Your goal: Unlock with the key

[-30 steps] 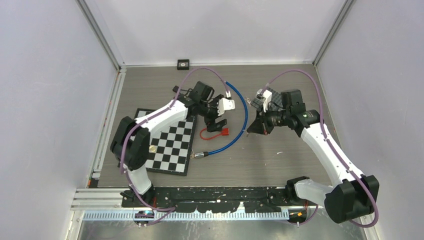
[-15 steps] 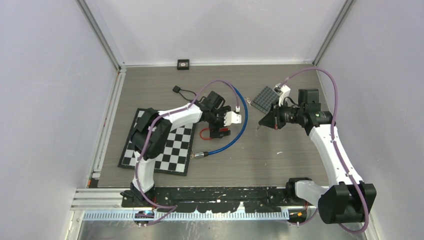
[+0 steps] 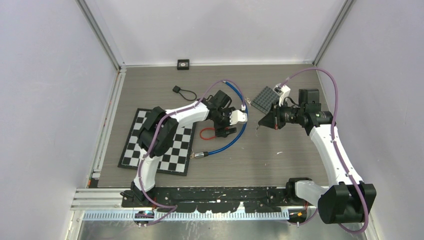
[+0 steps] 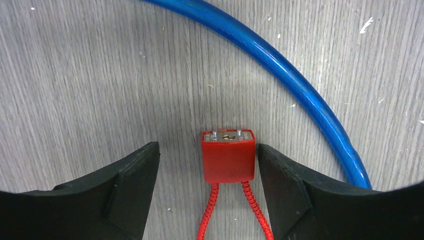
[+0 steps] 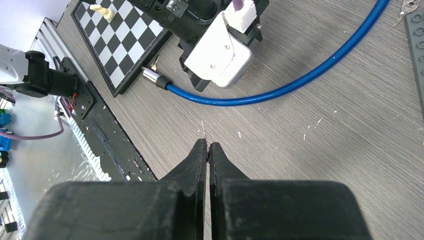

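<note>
Now the red lock [image 4: 228, 161] is framed by the wide left gripper [image 4: 207, 152]; the right gripper [image 5: 208, 146] is pinched closed. Likely hard and light, it should be squeezed by its flat sides.

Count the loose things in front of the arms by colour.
Red: 1, lock
Blue: 1, cable
Grey: 1, plate
Black and white: 1, chessboard
Black: 2, corded item, square block
Silver: 1, key
Cream: 1, chess piece
Total: 8
</note>
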You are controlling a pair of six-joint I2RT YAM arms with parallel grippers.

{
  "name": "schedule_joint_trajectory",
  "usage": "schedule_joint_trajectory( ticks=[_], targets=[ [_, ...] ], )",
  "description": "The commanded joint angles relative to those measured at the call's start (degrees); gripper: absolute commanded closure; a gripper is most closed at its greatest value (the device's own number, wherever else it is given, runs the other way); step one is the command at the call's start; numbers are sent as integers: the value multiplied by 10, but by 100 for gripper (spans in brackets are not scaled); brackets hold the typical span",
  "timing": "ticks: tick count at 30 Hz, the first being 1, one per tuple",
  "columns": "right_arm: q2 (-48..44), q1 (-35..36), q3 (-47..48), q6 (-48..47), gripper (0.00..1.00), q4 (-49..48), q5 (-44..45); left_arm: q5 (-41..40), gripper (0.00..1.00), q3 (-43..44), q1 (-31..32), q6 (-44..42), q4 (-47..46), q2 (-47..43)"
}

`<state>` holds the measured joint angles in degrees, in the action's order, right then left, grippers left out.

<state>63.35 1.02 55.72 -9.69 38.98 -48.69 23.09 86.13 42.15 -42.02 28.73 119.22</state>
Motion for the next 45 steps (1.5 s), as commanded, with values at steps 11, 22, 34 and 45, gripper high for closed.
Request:
schedule_joint_trajectory(
  ticks=[11, 22, 34, 45],
  targets=[
    [-11, -20, 14, 4, 100, -5, -28, 25, 31, 12, -7, 34, 81, 30],
    [-16, -28, 13, 9, 100, -6, -35, 32, 65, 31, -9, 38, 76, 51],
    [-8, -25, 31, 52, 100, -32, -38, 89, 100, -163, -36, 41, -143, -224],
    [50, 115, 102, 75, 100, -38, 0, 98, 100, -352, -35, 65, -301, -470]
  ],
)
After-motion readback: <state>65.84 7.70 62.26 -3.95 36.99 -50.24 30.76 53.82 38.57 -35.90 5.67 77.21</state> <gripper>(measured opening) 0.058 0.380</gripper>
